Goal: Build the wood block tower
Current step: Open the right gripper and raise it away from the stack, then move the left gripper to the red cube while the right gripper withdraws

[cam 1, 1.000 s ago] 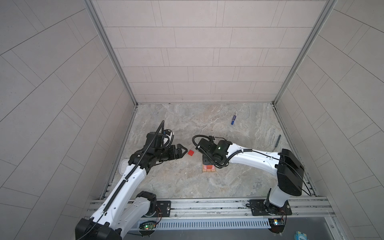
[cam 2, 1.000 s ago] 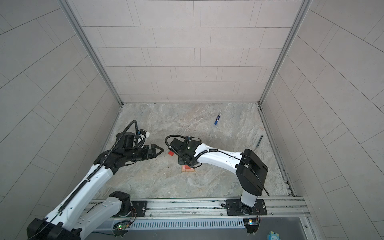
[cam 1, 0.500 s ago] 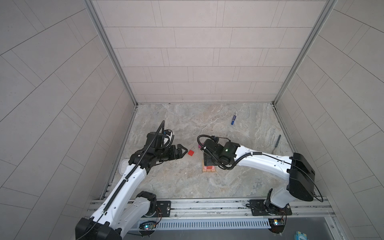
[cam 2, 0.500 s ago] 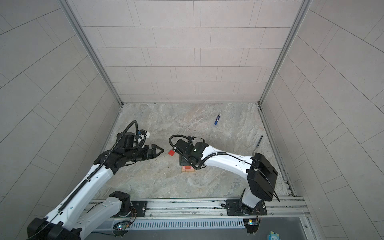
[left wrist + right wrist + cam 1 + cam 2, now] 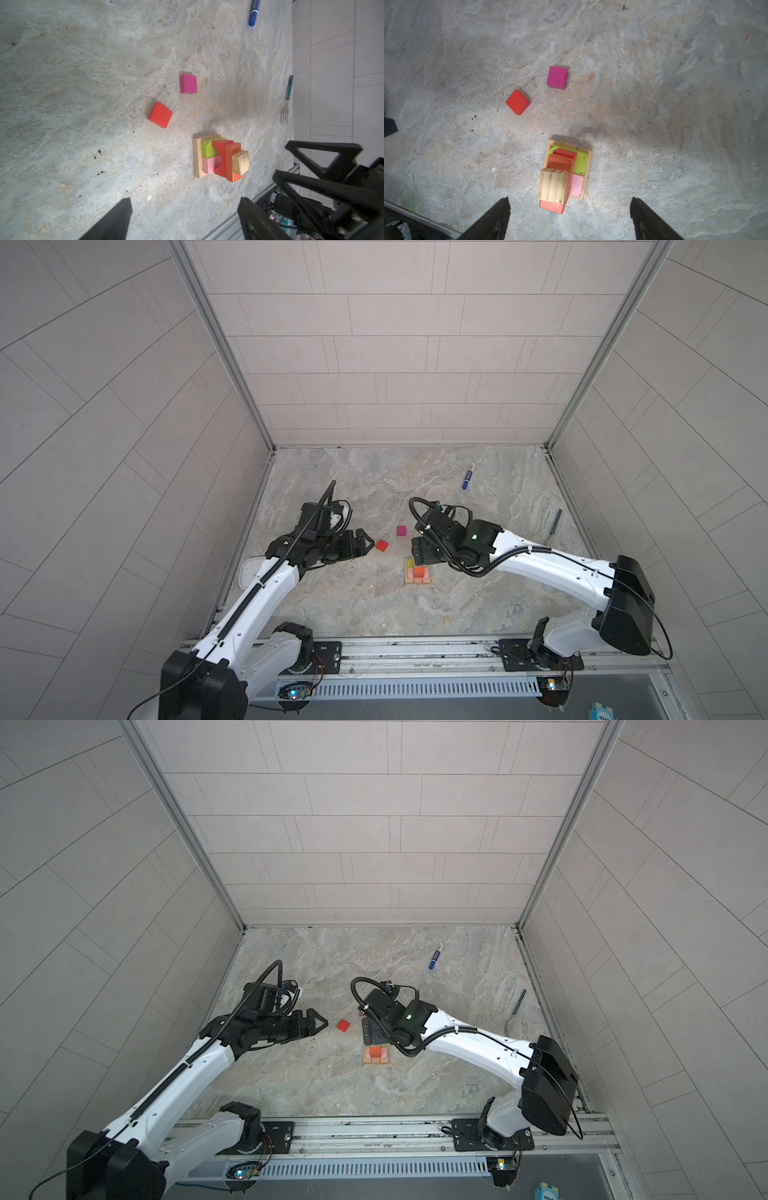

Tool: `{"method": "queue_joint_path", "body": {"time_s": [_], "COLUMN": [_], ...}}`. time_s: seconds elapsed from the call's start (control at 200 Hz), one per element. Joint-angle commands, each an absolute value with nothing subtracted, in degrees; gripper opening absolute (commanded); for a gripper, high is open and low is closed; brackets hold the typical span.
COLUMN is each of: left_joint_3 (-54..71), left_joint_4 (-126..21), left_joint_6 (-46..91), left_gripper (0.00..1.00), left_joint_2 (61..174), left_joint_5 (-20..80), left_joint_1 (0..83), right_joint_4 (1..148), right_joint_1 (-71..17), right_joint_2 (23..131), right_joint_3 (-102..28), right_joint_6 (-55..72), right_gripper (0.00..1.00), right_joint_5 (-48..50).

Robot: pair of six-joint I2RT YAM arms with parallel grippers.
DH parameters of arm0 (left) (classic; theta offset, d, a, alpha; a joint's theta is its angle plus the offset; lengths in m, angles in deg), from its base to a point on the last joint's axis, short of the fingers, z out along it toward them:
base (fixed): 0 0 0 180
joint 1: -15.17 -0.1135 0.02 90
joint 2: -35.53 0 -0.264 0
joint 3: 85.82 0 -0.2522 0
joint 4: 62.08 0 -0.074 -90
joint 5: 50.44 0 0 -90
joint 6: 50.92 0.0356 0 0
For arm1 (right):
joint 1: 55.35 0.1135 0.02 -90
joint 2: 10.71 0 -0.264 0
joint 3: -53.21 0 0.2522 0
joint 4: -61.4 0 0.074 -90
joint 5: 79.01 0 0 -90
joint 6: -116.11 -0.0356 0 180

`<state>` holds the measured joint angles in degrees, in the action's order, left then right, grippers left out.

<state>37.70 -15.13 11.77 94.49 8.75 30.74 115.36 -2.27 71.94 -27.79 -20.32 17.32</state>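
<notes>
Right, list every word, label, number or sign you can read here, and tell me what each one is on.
No text here can be read with certainty.
blue marker pen: any print is too small to read.
light blue packet at the front edge in both top views: dark marks, too blurred to read.
wood block tower: no print visible.

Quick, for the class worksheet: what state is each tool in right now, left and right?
Left tool: open, holding nothing.
Right tool: open, holding nothing.
</notes>
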Motion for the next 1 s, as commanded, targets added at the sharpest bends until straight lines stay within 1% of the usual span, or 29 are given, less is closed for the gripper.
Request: {"method": "queue_joint_path", "body": {"time_s": [0.0,0.1,0.225,0.305,0.38,0.61,0.756,0.866,0.996], "left_joint_3": [35.66,33.40,29.03,25.40,21.46,10.66,8.12,4.58,2.51], "left_joint_4": [-12.43,-10.45,-6.30,-3.91,-0.98,5.11,5.91,8.04,7.68], "left_joint_6": [12.54,13.52,15.35,17.04,19.64,27.58,31.57,34.62,36.61], "left_gripper": [0.87,0.86,0.86,0.84,0.82,0.80,0.80,0.80,0.79], "left_joint_2": [96.08,98.69,103.72,107.36,110.70,121.70,125.90,129.66,132.86], "left_joint_5": [11.68,13.15,17.07,16.56,18.15,18.43,18.93,24.26,25.14], "left_joint_1": [31.35,32.33,33.53,34.34,35.56,36.44,36.69,37.95,39.88], "right_joint_4": [115.11,114.64,113.42,112.60,111.94,111.47,111.24,110.12,109.46], "right_joint_1": [-3.12,-4.84,-8.40,-10.21,-11.41,-15.56,-17.85,-19.15,-20.30], "right_joint_2": [68.93,66.46,63.30,61.36,59.82,55.85,53.57,52.57,52.83], "right_joint_3": [-26.48,-25.17,-22.90,-21.41,-20.17,-17.09,-15.63,-14.17,-13.30], "right_joint_6": [-14.96,-12.94,-11.61,-10.66,-9.50,-7.76,-6.97,-6.76,-6.55], "right_gripper": [0.92,0.92,0.92,0.92,0.92,0.92,0.92,0.92,0.92], "right_joint_5": [19.72,19.38,16.58,15.17,14.48,11.11,9.26,7.88,6.27]}}
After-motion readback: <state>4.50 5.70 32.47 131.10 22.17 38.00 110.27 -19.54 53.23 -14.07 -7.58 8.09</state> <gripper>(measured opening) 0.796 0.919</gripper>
